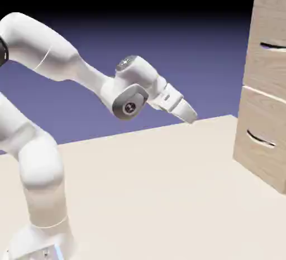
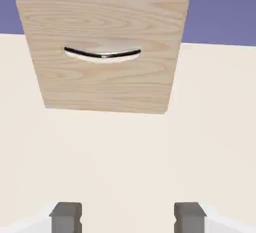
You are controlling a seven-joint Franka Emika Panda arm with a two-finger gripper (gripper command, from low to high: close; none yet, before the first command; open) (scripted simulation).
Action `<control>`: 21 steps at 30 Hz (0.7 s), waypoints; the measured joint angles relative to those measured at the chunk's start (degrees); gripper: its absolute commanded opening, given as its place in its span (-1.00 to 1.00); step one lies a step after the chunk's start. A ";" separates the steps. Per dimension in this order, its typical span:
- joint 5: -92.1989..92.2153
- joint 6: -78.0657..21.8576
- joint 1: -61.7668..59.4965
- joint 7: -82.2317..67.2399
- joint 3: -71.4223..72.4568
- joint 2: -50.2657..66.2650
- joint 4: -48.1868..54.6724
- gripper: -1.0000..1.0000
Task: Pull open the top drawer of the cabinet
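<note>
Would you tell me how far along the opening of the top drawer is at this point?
Nothing looks done yet: the top drawer sits flush in the cabinet, its front in line with the lower one. In hand, at most, is the approach: the gripper is open with nothing between its fingertips, well short of the cabinet. Left to do: reach the upper handle, grip it and pull.

Setting: a rendered robotics scene, lab-like. Evidence: white jointed arm (image 1: pixel 42 161) with round joint caps rises from the tabletop (image 1: pixel 151 197), at its left in the exterior view. Wood-grain cabinet (image 1: pixel 265 88) at the tabletop's right edge there. Backdrop (image 1: pixel 184 69) plain blue-violet, fading to black at top. Surfaces smooth, evenly coloured.
</note>
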 measured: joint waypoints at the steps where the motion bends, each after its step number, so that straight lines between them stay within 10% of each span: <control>1: -2.32 -0.51 2.08 -0.30 -1.25 -0.63 1.27 0.00; 21: -48.70 -10.70 43.61 -6.20 -26.22 -13.21 26.64 0.00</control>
